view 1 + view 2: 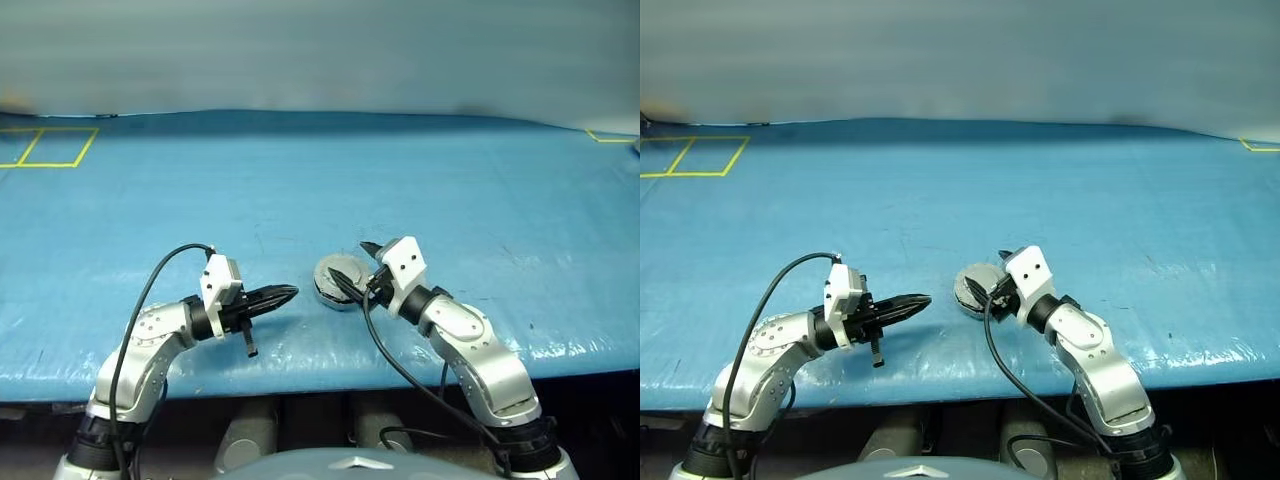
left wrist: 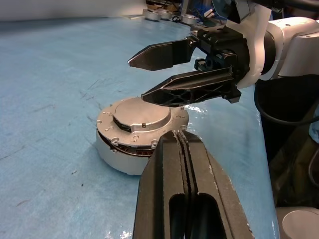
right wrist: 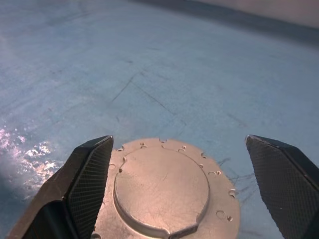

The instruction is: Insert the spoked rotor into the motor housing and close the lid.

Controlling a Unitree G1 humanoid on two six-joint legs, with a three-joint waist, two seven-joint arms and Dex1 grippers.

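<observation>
Lid (image 2: 141, 115): I see it seated on the motor housing (image 2: 119, 152), on the blue counter (image 1: 450, 190)
Right pincer (image 2: 149, 77): released; straddling lid; nearer
Left pincer (image 1: 285, 295): clenched, empty; just beside

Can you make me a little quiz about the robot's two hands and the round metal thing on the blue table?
1. True or false: the robot's left hand has its black fingers pressed together.
2. What sits on top of the round silver motor housing on the blue table? A) a plain silver-grey round lid B) a red ball C) nothing
3. Fill in: the right hand has its fingers spread ____ on either side of the lid.

Key
1. True.
2. A.
3. Open; they stand apart from the lid's rim without gripping it.
</observation>
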